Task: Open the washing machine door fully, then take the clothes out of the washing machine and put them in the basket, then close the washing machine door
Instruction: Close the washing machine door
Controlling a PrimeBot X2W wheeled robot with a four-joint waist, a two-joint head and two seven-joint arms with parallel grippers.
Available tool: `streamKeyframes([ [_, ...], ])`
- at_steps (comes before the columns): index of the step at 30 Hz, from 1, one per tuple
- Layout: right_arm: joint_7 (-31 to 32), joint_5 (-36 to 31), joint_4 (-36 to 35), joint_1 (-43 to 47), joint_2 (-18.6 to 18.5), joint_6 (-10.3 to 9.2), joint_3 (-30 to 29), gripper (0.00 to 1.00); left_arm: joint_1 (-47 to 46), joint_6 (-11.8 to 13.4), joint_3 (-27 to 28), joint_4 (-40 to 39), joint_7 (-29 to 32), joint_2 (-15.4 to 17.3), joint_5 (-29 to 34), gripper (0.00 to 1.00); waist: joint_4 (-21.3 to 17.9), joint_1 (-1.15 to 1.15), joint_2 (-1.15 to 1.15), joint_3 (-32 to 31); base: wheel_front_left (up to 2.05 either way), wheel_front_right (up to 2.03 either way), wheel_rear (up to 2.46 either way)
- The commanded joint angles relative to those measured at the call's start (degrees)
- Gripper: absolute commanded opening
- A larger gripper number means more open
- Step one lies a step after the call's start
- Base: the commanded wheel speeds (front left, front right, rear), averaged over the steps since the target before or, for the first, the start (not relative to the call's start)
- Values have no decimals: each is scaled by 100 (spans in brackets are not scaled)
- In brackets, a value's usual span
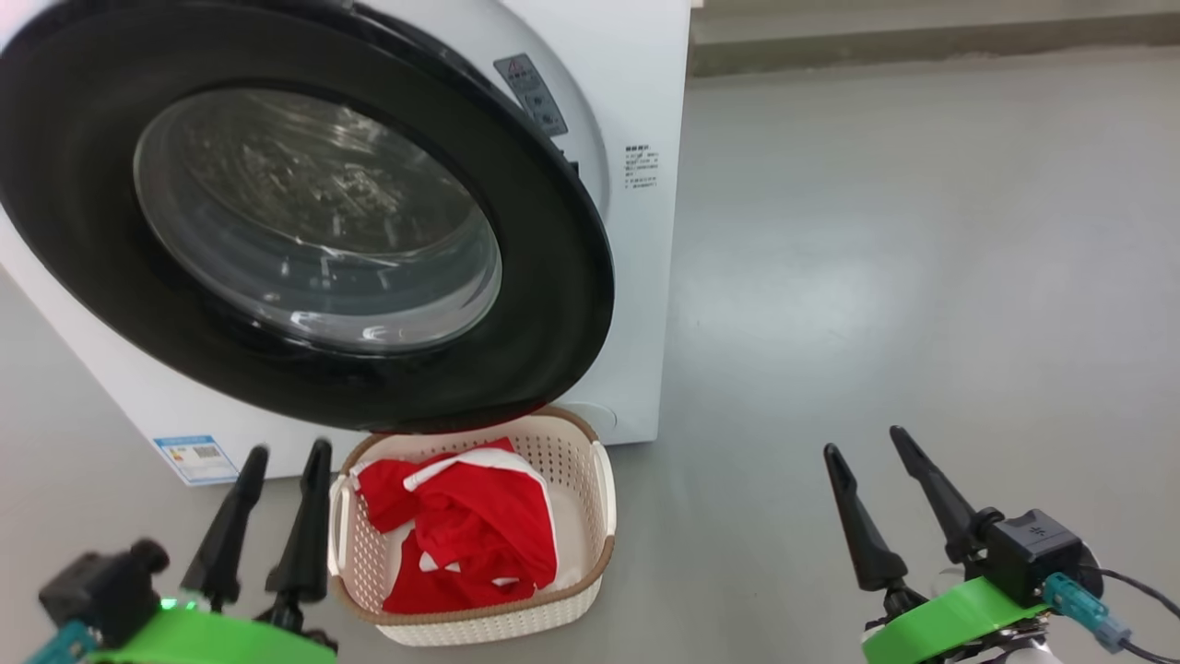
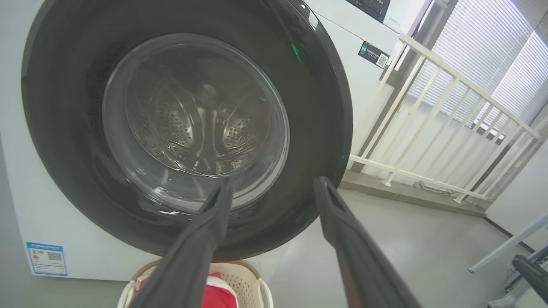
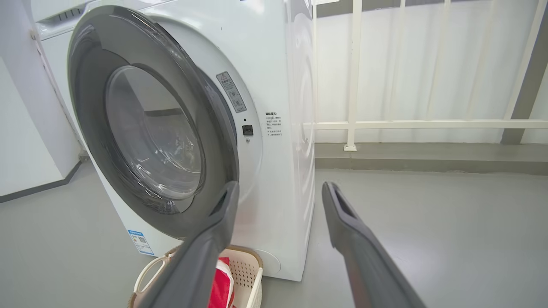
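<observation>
**Both end effectors open before a half-shut door.** We see the washing machine (image 1: 650, 83) standing big and white on the grey floor (image 1: 876, 277). The washing machine door (image 1: 304, 231) is ajar, hinged on our left. Its glossy black rim is swung out from the white front, and its lower edge overhangs the back of the basket (image 1: 604, 516).

In the left wrist view we make out the perforated steel drum through the glass bowl. The clothes (image 1: 461, 526), red with white trim, lie bunched in the basket, which sits on the floor just in front of the machine's lower right corner.

Our left end effector (image 1: 289, 449) is just beside the basket's left handle. Its fingers are spread and empty, pointing up toward the door's lower rim and touching neither door nor basket. Our right end effector (image 1: 863, 440) hovers over the floor, well to the right of the basket and clear of the door, its fingers likewise apart and gripping nothing.

In the right wrist view the door's free edge stands off the machine's front, exposing the small black latch (image 3: 247, 129) and printed labels. A blue sticker (image 1: 195, 458) marks the machine's lower left, and a pale railing (image 3: 351, 124) runs behind.
</observation>
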Motion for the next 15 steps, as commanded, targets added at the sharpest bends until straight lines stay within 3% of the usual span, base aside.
streamKeyframes([
  [1,-37,-81,-227,-101,-17,2,48,100,-10,105,185,-135,-113,238,325,100,-40,0,0,-94,0,0,0],
  [8,-37,-101,-433,16,-10,2,-104,100,436,351,426,-254,-233,189,1384,100,-102,0,0,-177,0,0,0],
  [15,-37,-82,-499,131,-8,2,-117,100,756,242,785,-443,-236,-212,1945,100,-105,0,0,-172,0,0,0],
])
